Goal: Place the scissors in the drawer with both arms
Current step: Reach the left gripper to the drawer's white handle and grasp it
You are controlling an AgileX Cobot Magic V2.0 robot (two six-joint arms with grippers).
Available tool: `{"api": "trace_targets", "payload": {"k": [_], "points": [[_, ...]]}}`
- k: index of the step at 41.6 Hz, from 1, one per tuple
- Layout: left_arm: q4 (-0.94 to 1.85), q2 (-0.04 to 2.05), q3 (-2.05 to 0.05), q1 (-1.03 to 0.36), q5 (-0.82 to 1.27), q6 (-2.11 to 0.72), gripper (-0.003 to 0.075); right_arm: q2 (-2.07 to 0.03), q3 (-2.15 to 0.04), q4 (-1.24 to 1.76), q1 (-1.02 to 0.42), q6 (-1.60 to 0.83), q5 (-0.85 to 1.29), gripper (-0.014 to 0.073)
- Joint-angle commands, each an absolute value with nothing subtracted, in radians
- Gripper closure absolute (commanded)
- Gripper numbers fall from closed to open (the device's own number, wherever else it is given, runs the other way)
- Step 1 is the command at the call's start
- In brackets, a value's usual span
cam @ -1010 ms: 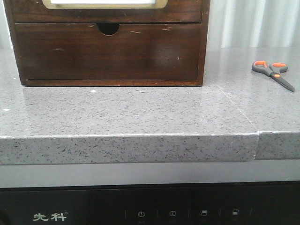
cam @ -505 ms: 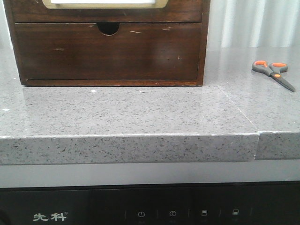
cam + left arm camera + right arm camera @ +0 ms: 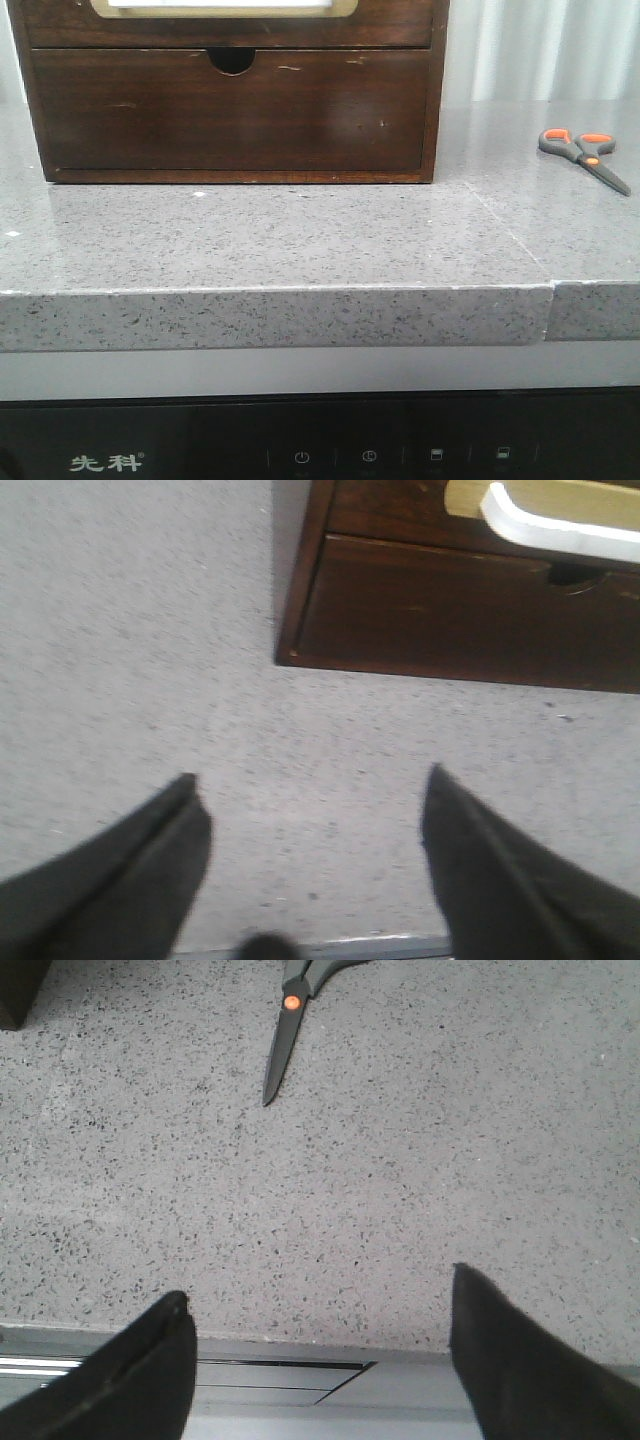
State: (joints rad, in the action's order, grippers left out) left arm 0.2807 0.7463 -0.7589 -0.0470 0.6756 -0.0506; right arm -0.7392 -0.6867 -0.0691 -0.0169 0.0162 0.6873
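- Your scissors [image 3: 584,157] lie flat near the counter's [image 3: 300,240] right edge, well apart from the wooden box [image 3: 230,110].
- The drawer [image 3: 225,22] with the pale panel sits closed, above the notched drawer [image 3: 230,110].
- Your left gripper [image 3: 312,825] and right gripper [image 3: 320,1325] both hover spread apart, empty, over the counter's front edge.

front: low, facing wooden box [image 3: 235,95] | wrists: close, looking down on countertop [image 3: 150,680], shared with front

One scissors [image 3: 583,155], two drawers, upper drawer [image 3: 230,22] and notched drawer [image 3: 230,110].
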Motion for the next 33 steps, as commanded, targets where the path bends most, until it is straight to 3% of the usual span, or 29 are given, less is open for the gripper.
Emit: {"api": "trace_targets", "payload": {"k": [1,8,19,33], "points": [[0.429,0.792,-0.783,-0.046,0.599,-0.043,0.0143,-0.741,-0.711,-0.083,-0.012,0.008,0.623,0.0017],[0.761,0.875,-0.783,-0.046,0.564,-0.095,0.0143,-0.741,-0.711,-0.083,-0.012,0.008,0.623,0.0021],[1.409,1.026,-0.783,-0.046,0.58,-0.533,0.0143,-0.741,-0.711,-0.083,-0.012,0.008,0.623,0.0021],[1.861,1.238,-0.813,-0.046,0.775,-0.804,0.0185,-0.741,-0.711,-0.083,-0.012,0.008,0.623,0.0021]]}}
